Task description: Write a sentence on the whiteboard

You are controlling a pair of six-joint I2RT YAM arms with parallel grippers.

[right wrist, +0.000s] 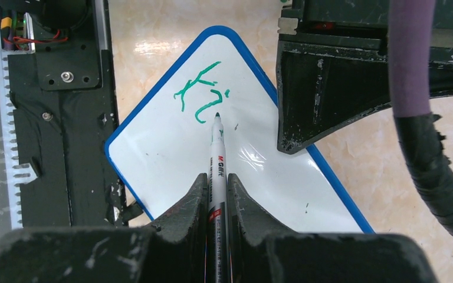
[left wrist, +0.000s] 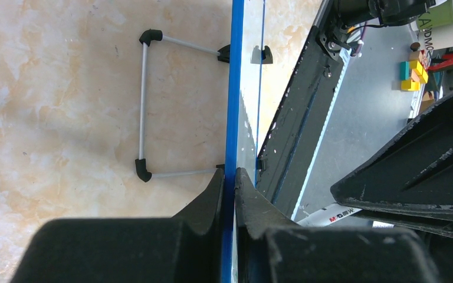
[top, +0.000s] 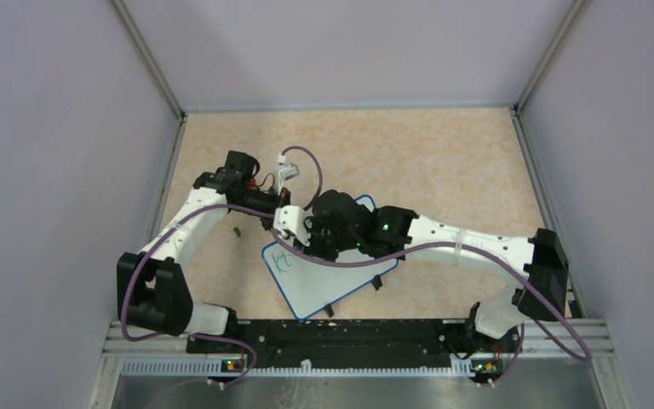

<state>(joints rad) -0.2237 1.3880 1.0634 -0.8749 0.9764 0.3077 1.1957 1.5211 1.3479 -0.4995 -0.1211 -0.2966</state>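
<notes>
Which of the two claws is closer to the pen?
Right. The right gripper is shut on the marker; the left gripper clamps the edge of the whiteboard, apart from the marker.

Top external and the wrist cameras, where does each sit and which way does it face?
Top external: above and behind the robot, looking down at the whiteboard; left arm and right arm show.
Left wrist: on the left gripper, looking along the board's blue rim, which it clamps.
Right wrist: on the right gripper, looking down its marker at green writing.
Shared: the whiteboard, in all three.
</notes>
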